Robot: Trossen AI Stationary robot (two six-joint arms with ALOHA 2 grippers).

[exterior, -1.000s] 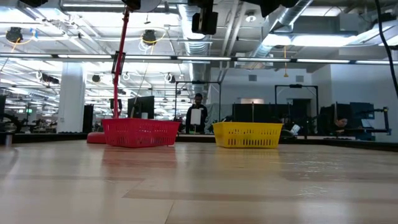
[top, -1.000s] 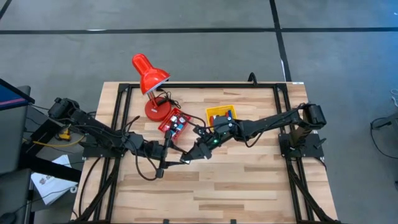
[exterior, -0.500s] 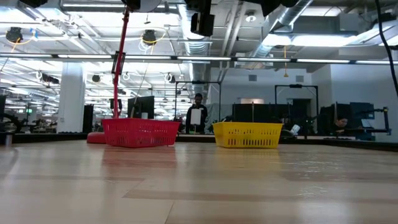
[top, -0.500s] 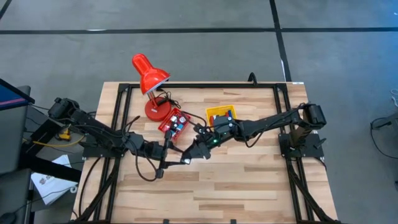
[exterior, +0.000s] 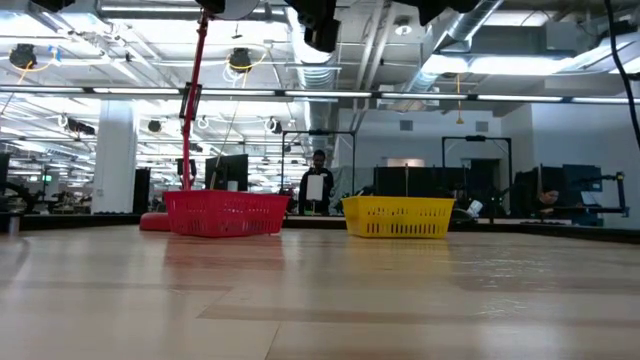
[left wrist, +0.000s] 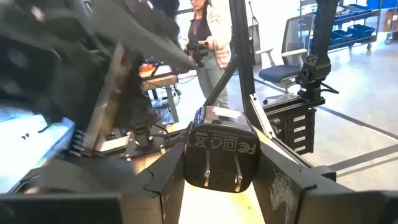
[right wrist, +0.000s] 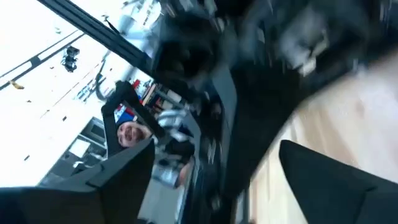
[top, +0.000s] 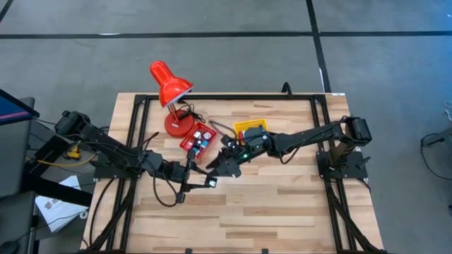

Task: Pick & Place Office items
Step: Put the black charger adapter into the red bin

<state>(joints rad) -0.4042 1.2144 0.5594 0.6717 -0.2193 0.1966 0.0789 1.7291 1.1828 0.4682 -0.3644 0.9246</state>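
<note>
- The left gripper (top: 200, 183) is clamped on a black plug adapter (left wrist: 219, 154). In the left wrist view the adapter sits between the two dark fingers (left wrist: 163, 182), with its two metal prongs facing the camera.
- In the high view this gripper is near the middle of the wooden surface (top: 282, 204), on the near side of the baskets, and the adapter (top: 210, 181) shows as a small pale-and-dark piece at its tip.
- The right gripper (top: 220, 167) is just beside it, toward the baskets. The two tips are close, but I cannot tell whether they touch.
- In the right wrist view the right gripper's fingers (right wrist: 118, 171) stand wide apart with nothing between them, so it is open. The rest of that view is blurred.
- Just beyond both grippers is the red basket (top: 200, 139), which holds several tiny office items (top: 203, 140) in white, red and blue.
- Beside it, on the right arm's side, is the yellow basket (top: 248, 128). It has a few dark and blue pieces inside and is partly covered by the right arm.
- The red desk lamp (top: 169, 85) stands behind the red basket, with its round base on the surface and its shade leaning toward the far edge.
- In the low view the red basket (exterior: 227, 213) and yellow basket (exterior: 398, 216) stand side by side, apart from each other, and the lamp's stem (exterior: 193, 100) rises behind the red one.
- A person (exterior: 317, 186) stands in the room beyond the surface.
</note>
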